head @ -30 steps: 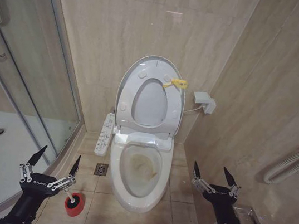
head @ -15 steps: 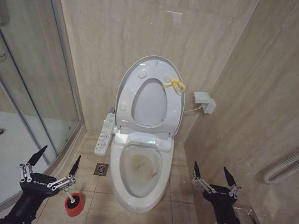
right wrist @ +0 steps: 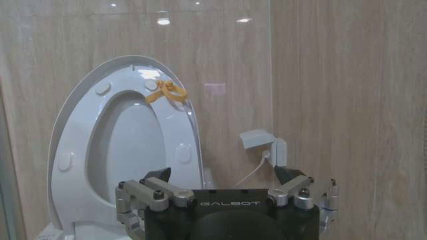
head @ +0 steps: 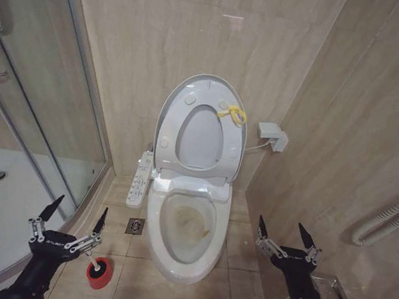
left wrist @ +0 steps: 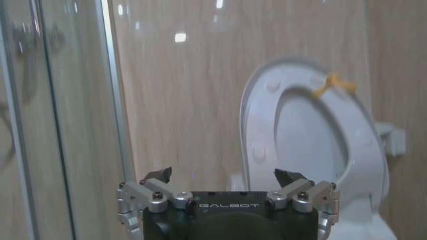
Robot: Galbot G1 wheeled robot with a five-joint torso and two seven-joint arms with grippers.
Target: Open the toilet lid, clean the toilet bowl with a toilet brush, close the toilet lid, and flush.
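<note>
Head view: toilet lid [head: 210,89] raised against the far wall, stained toilet bowl [head: 188,227] exposed. Left gripper [head: 72,222], fingers spread, hangs slightly lower than a second ago (just above the toilet brush [head: 98,270] at near left); right gripper [head: 286,236], splayed, unmoved.
Left wrist view: lid [left wrist: 261,105] upright ahead.
Right wrist view: lid [right wrist: 110,70] upright.

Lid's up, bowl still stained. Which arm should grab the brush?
Left, probably. The left gripper, open, hovers just above the toilet brush in its red holder; the right gripper sits across the toilet bowl.
</note>
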